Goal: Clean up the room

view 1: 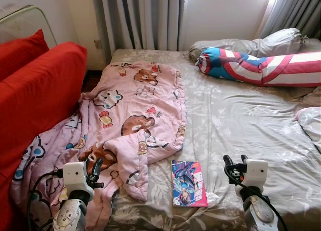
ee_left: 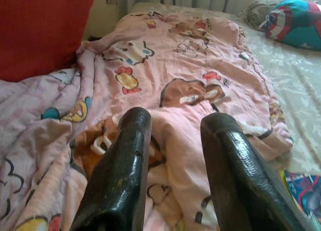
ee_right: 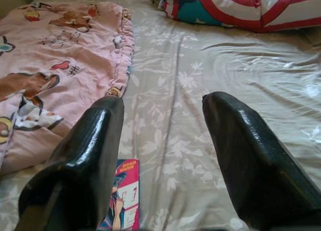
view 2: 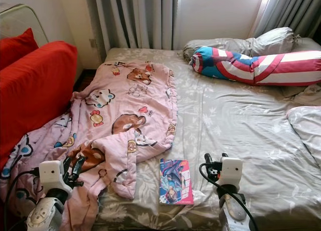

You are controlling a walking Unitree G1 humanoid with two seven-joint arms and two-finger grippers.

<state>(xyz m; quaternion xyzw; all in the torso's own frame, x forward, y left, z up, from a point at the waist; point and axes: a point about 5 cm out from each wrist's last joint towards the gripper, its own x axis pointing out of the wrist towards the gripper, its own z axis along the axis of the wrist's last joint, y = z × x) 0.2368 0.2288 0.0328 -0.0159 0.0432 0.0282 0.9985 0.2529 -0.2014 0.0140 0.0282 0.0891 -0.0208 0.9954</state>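
A pink cartoon-print blanket point(view 1: 128, 115) lies crumpled over the left half of the bed and spills off its near left corner. A colourful book point(view 1: 188, 183) lies flat on the grey floral sheet point(view 1: 241, 125) near the bed's front edge. My left gripper point(view 1: 93, 167) hovers open over the blanket's lower folds, its fingers point(ee_left: 123, 165) apart with nothing between them. My right gripper point(view 1: 234, 162) stands open just right of the book, above bare sheet; the book point(ee_right: 123, 201) lies below its left finger.
A red sofa point(view 1: 35, 95) with a red cushion stands against the bed's left side. A long bolster printed in red, white and blue point(view 1: 261, 65) and grey pillows point(view 1: 251, 42) lie at the head of the bed. Curtains point(view 1: 140, 17) hang behind.
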